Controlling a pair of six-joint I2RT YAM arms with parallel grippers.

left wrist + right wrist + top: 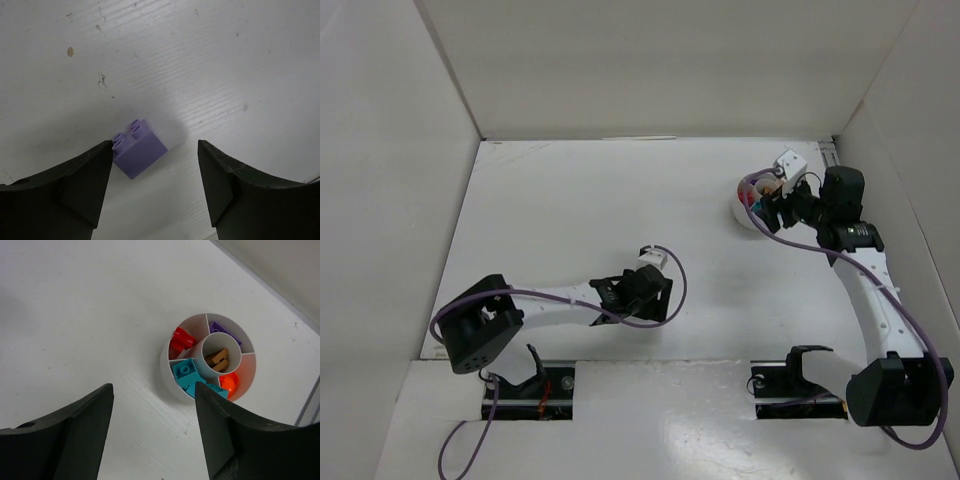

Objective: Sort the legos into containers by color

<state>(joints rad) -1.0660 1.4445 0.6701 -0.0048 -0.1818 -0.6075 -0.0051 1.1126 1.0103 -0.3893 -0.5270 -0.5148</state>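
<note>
In the left wrist view a small purple brick point(139, 148) lies on the white table, on its side, right against the tip of the left finger point(85, 180). My left gripper point(155, 146) is open around it and holds nothing. My right gripper point(154, 387) is open and empty, hovering just short of the round white dish point(169, 374). The dish's wedges hold red bricks point(181, 339), a purple brick point(222, 331), an orange brick point(229, 383) and teal bricks point(188, 373). Its hub holds tan bricks point(218, 359). In the top view the dish point(744, 214) is half hidden by the right gripper point(772, 200).
White walls close the table in at the back and on both sides, and the dish sits near the right wall point(890, 140). The left gripper point(638, 288) is low over the table's near middle. Cables loop round both arms.
</note>
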